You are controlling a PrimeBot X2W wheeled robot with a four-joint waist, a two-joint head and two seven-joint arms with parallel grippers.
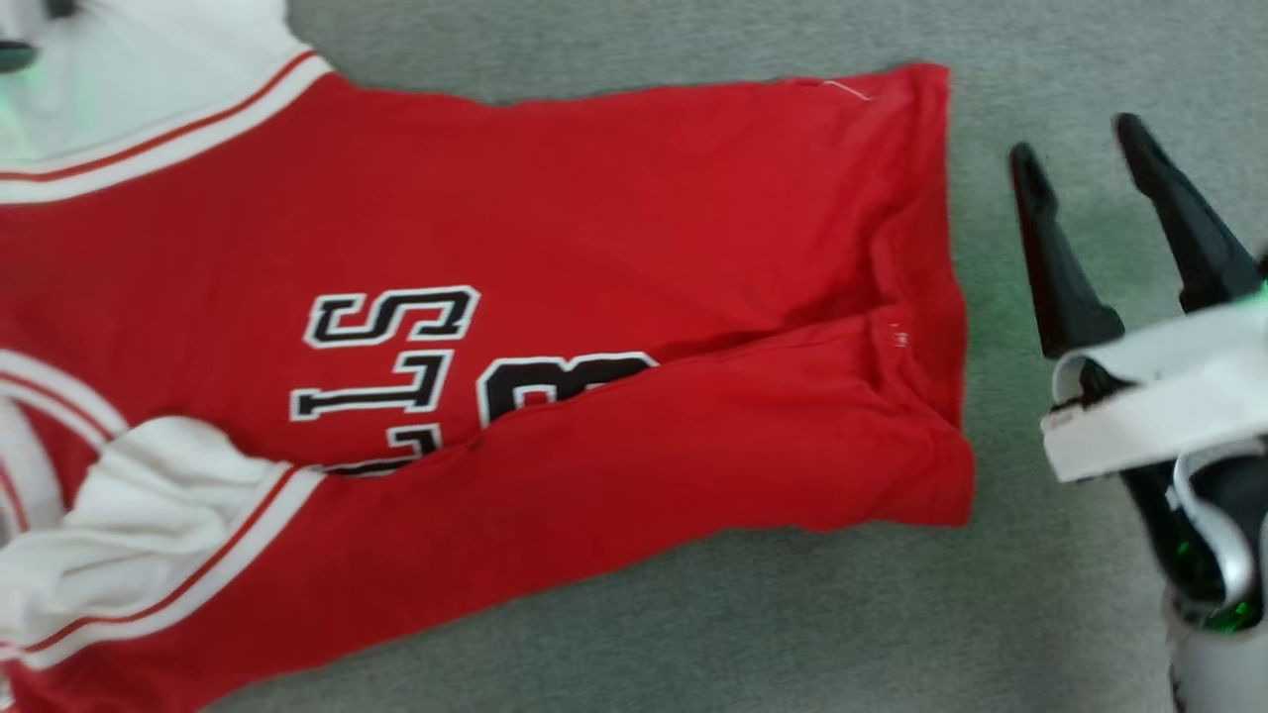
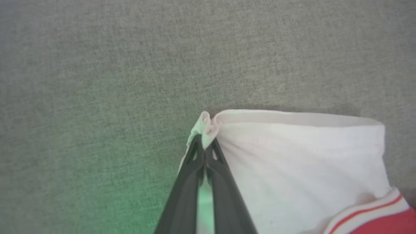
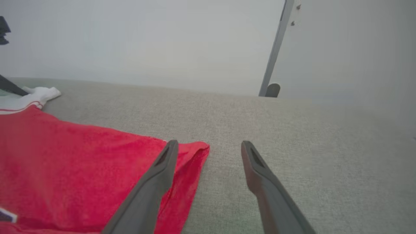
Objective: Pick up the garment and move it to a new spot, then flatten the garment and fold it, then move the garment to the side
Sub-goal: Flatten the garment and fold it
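From the head: find the garment point(image 1: 614, 198) spread lengthwise on the grey cloth-covered worktop point(image 1: 693, 634), with its hem point(image 1: 946, 297) toward the right. Note a long fold ridge running through the lower half and partly burying the black-and-white lettering point(image 1: 396, 317). Note too the right tool point(image 1: 1078, 144) just beside the hem but apart from it, fingers splayed wide and gripping nothing.

From the left wrist: see the left tool point(image 2: 204, 144) pinched tight on the corner of a white sleeve point(image 2: 292, 162). A small pucker of cloth squeezed up past the tips, the rest of the sleeve lying slack on the worktop.

From the right wrist: the same wide-spread fingers, one crossing over the red hem corner, the other over bare worktop. Touching the cloth or not: cannot tell.

On handling, as a judgement only: probably light, thin and limp, with no stiffness to lean on. Expect sagging, stretching and dragging across the cloth surface. Best to pinch at corners and seamed edges, such as the sleeve cuff and hem corners, where doubled fabric gives more bite. Better to avoid mid-panel grabs, likely to tent a single layer and pull in fresh wrinkles.
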